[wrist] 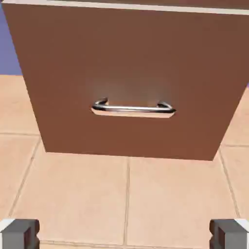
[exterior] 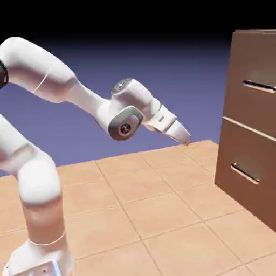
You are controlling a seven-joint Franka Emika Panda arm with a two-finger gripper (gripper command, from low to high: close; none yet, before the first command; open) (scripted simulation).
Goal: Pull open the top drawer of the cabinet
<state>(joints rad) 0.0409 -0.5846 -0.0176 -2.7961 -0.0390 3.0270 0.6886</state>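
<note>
The fingers (wrist: 124,234) stood apart, empty. The top drawer (exterior: 250,102) was beyond and above them, closed. Its handle (exterior: 259,86), thin, rigid and probably slippery, was best gripped at mid-bar; the drawer would likely slide stiffly.

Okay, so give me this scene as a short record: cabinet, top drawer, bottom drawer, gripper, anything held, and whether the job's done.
cabinet: brown, on a tiled floor
top drawer: closed, silver bar handle
bottom drawer: closed, like handle, facing the hand view
gripper: open, short of the cabinet, angled downward
held: nothing
job: top drawer not yet pulled open
</note>
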